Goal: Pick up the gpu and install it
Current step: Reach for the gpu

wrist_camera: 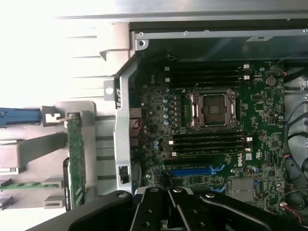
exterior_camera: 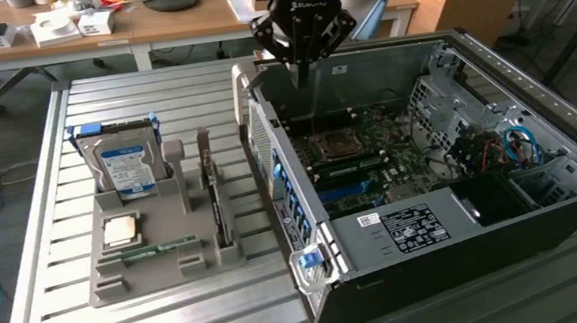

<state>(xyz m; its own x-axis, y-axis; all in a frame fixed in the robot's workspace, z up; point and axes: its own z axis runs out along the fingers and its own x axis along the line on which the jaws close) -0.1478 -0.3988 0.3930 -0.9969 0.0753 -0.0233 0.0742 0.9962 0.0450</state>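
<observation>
Over the boxy metal case (exterior_camera: 384,267), black gripper (exterior_camera: 303,77) hangs, jaws together, empty; thin flat gpu (exterior_camera: 214,204) stands in grey holder (exterior_camera: 162,270), the exterior view's left.

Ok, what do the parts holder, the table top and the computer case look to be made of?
Parts holder: matte grey plastic, possibly printed or moulded, judging by the uniform dull colour and blocky slots.
Table top: bare metal, likely aluminium, with ribbed silver slats and a soft sheen.
Computer case: sheet metal, dark and painted-looking outside, with bare grey perforated panels inside.
</observation>
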